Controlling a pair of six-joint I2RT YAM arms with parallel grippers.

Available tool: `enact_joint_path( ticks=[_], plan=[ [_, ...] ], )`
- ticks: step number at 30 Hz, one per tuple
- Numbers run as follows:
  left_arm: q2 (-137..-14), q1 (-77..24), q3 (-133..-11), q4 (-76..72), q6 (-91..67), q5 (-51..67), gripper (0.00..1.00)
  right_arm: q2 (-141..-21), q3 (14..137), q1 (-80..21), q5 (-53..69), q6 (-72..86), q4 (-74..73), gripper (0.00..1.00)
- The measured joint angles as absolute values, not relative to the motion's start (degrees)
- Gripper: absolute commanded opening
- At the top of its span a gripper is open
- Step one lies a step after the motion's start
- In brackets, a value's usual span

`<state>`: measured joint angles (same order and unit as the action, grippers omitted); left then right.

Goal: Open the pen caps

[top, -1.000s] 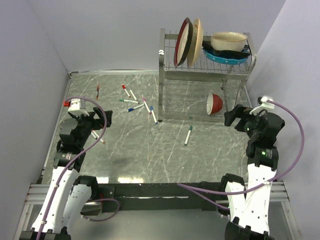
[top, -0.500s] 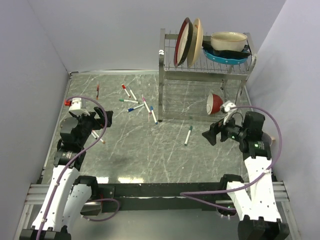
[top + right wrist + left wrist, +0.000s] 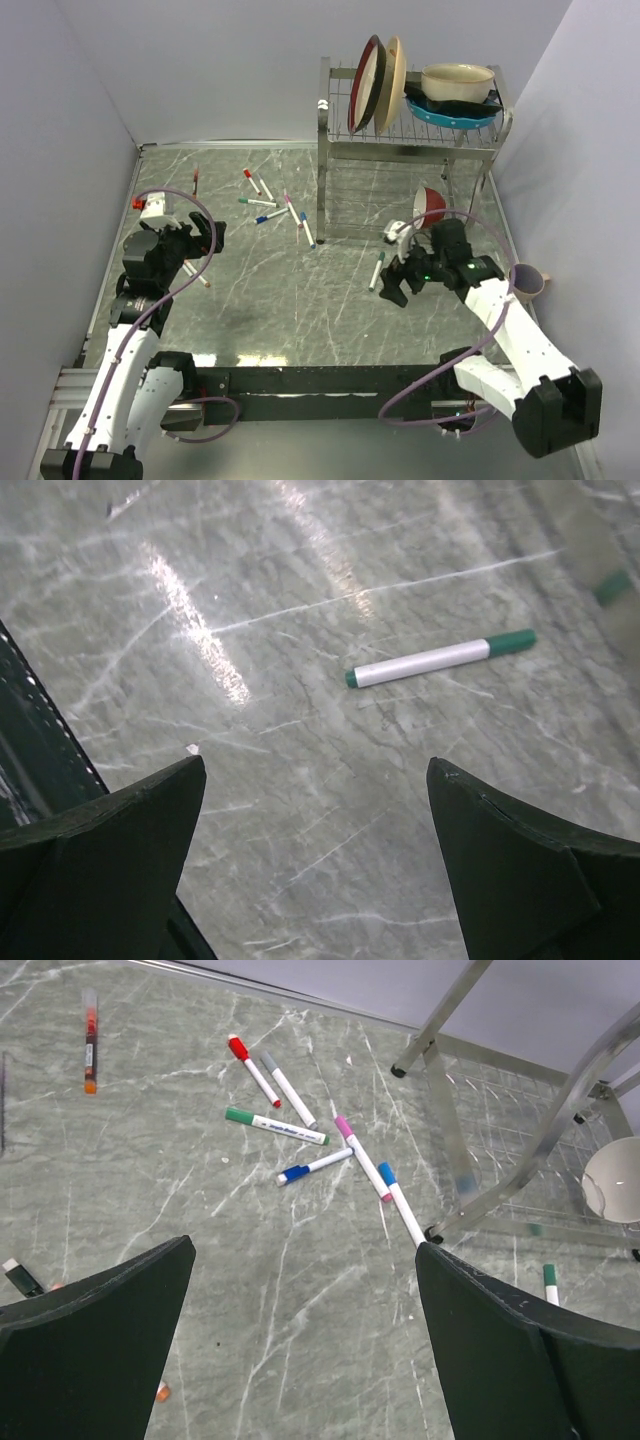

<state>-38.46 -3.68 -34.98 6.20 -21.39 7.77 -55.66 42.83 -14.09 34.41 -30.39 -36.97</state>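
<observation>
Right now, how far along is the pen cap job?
Done: nothing visible; the clustered pens all show caps on. In hand: the right claw hovers open just short of the green-capped pen, not gripping. The left claw is open and empty. Remaining: every cap in view.

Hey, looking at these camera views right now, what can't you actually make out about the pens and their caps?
- Top view: the pens beside the left tool are partly covered by it, so their number is unclear.
- Left wrist view: only a green cap shows at the right. The tool's finger hides most of that pen.
- Right wrist view: a green blur near the right edge is unidentifiable.
</observation>
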Motion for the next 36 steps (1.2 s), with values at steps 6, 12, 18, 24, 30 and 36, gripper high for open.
enact_joint_path(
  ticks=[6, 12, 18, 24, 30, 36],
  plan=[
    [-39.0, -3.4, -35.0, 6.2, -20.6, 7.8, 0.99, -61.8, 42.8, -22.3, 26.7, -30.7, -34.2, 1.0],
    [-39.3, -3.2, -35.0, 6.2, -20.6, 7.8, 0.99, -69.1, 42.8, -27.4, 19.0, -28.8, -30.8, 1.0],
    [-39.6, -3.2, -35.0, 6.2, -20.6, 8.1, 0.99, -72.5, 42.8, -30.3, 14.0, -27.6, -28.8, 0.88],
    [-39.7, -3.1, -35.0, 6.2, -20.4, 8.3, 0.99, -76.2, 42.8, -31.0, 10.2, -25.3, -26.2, 0.85],
    [-39.7, -3.1, -35.0, 6.2, -20.4, 8.5, 0.99, -79.8, 43.0, -31.5, 6.0, -21.4, -24.1, 0.83],
    [-39.7, -3.1, -35.0, 6.2, -20.4, 8.8, 0.99, -80.7, 43.1, -31.5, 3.9, -15.3, -21.0, 0.77]
  ],
)
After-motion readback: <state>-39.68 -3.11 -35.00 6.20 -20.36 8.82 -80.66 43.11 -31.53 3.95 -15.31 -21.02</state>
